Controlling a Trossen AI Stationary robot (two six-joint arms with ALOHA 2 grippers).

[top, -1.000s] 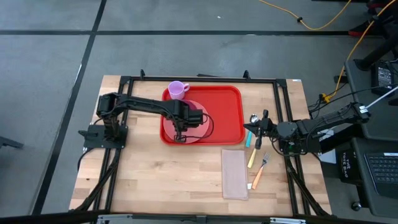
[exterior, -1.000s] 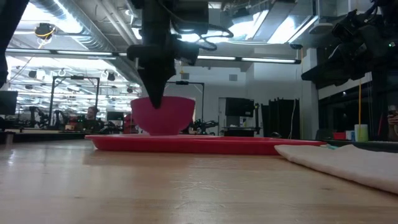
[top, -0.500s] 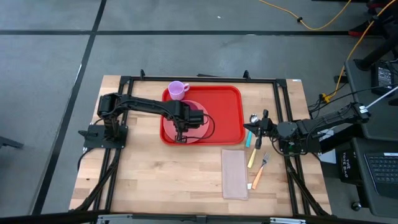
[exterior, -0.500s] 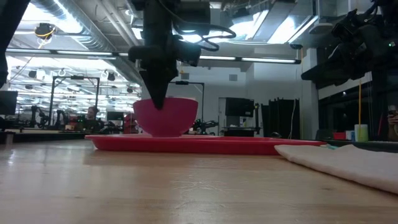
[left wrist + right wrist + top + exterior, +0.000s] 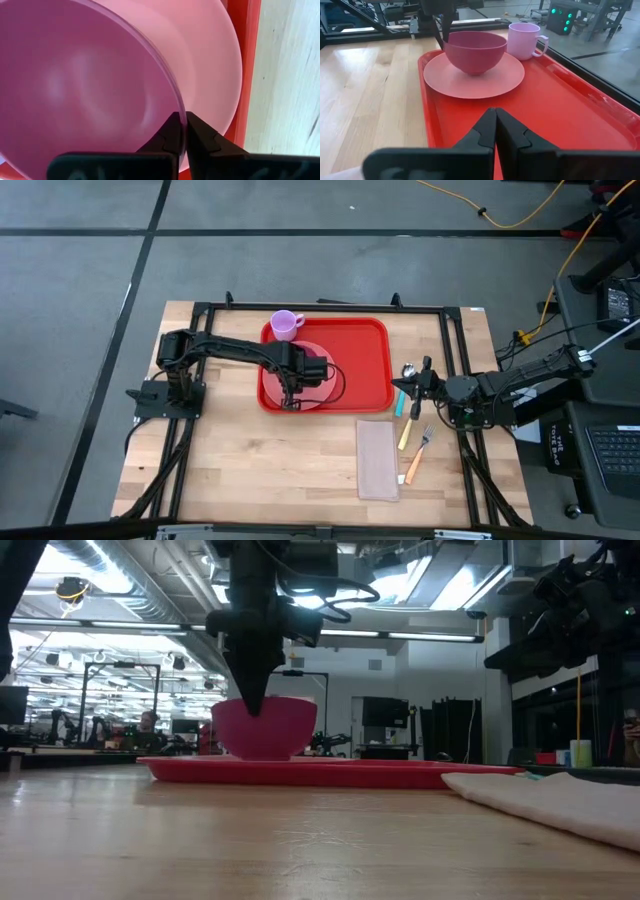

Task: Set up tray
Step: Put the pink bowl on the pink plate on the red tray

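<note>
The red tray (image 5: 360,360) lies in the middle of the table. On its near left part sits a salmon-pink plate (image 5: 470,75), and a dark pink bowl (image 5: 475,50) stands upright on that plate. A lilac mug (image 5: 286,325) stands at the tray's far left corner. My left gripper (image 5: 290,398) points straight down over the bowl's near side and is shut on its rim. My right gripper (image 5: 496,112) is shut on nothing. It hovers level at the tray's right edge, pointing toward the bowl. My left gripper pinches the bowl's rim (image 5: 182,112) on the bowl's near side. One finger (image 5: 169,134) is inside the bowl and the other (image 5: 201,137) outside, over the plate. The fingers come from above, pointing down. The bowl stands upright with its bottom on the plate.
A pale napkin (image 5: 377,460) lies on the wood near the tray's near right corner. A spoon, a knife and a fork (image 5: 412,442) lie to the right of the tray, below my right arm. Bare wood extends along the near left of the table.
</note>
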